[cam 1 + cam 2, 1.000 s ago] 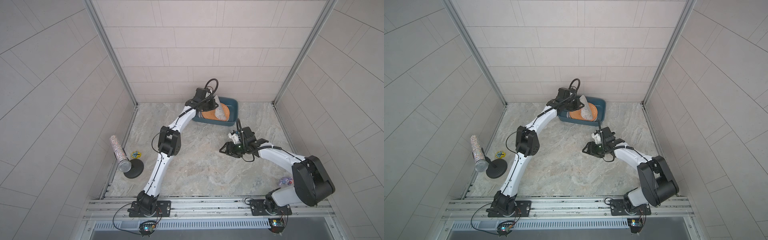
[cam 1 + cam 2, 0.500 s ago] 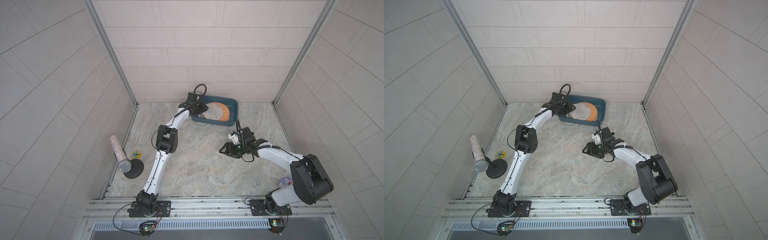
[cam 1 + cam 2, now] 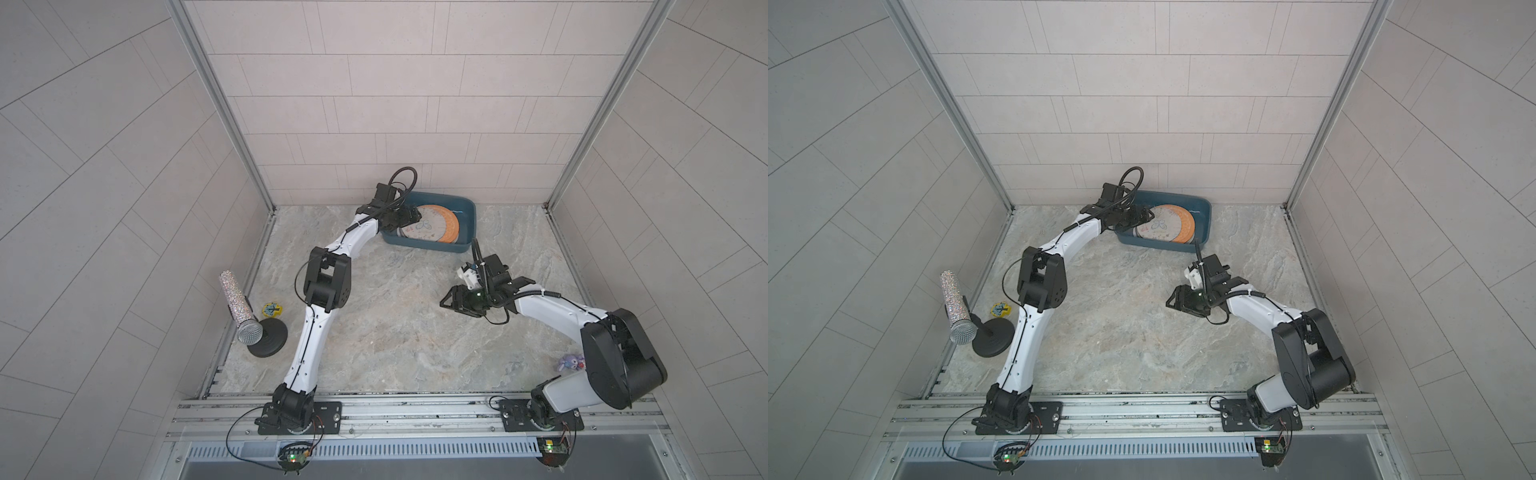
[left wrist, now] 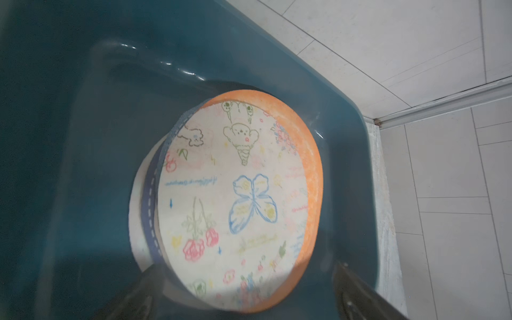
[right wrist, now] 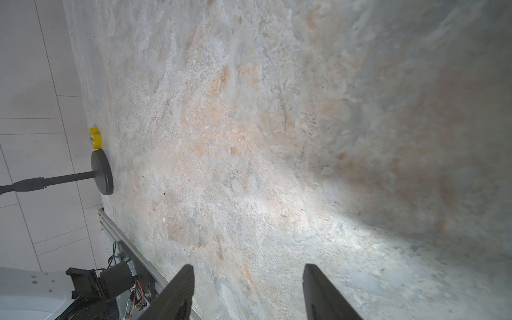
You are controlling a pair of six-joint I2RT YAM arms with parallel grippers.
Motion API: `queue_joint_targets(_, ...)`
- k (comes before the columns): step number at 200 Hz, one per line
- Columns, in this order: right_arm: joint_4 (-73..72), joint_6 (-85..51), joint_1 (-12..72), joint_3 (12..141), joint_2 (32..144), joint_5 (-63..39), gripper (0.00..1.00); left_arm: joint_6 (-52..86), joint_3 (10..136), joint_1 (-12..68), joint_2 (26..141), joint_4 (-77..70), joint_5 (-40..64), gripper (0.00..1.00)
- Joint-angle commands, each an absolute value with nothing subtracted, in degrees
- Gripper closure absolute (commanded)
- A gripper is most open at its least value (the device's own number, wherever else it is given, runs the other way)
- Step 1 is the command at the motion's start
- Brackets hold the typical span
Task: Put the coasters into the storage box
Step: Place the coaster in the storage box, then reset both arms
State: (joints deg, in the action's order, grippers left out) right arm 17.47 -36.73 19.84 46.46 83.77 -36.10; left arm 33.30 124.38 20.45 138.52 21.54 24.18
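Observation:
The dark teal storage box [image 3: 428, 246] [image 3: 1163, 246] stands at the back of the table, against the wall. Inside it the coasters lie flat in an offset stack. On top is a pale one with a blue butterfly and roses [image 4: 235, 199] [image 3: 426, 224]. An orange one [image 4: 314, 171] [image 3: 453, 226] shows under it, and a blue-edged one [image 4: 149, 199] peeks out beside. My left gripper [image 4: 246, 273] [image 3: 409, 216] hovers open over the box's left end, its fingers either side of the stack and holding nothing. My right gripper [image 5: 248, 266] [image 3: 449, 296] hangs open and empty over bare table.
A glittery microphone [image 3: 241, 305] on a black round base [image 3: 269, 338] stands at the left edge, with a small yellow piece [image 3: 272, 308] beside it. A small purple toy [image 3: 570, 363] lies by the right arm's elbow. The metal rail [image 3: 415, 411] runs along the front.
My left gripper opened and let go of the pale coaster it held tilted over the box. That coaster now lies flat on the stack. The right arm has hardly moved.

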Motion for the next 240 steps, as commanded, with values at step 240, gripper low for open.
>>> queue_joint_targets(240,-5.8,-7.1,5.6,44.4,81.3,2.6,0.0,4.8,36.3,4.7,71.8,-7.6,-10.0,0.0)
